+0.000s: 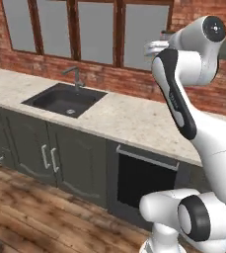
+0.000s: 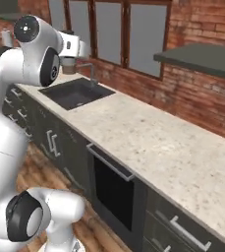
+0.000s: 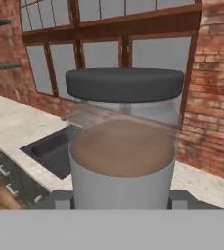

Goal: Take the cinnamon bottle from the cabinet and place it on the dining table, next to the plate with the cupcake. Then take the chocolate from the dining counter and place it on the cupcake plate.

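The end effector [image 3: 121, 201] pinches the cinnamon bottle [image 3: 122, 146] — its fingers pressed against the jar's lower sides; the bottle sits upright in the grip, dark cap on top, brown powder showing through the clear wall, raised above the speckled tabletop [image 2: 148, 133]; beyond lie the dark sink [image 1: 65, 99], the faucet [image 1: 75, 76] and — set in red brick — the window [image 2: 202, 56].

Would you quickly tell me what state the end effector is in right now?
End effector: closed on the cinnamon bottle, held upright above the sink area.
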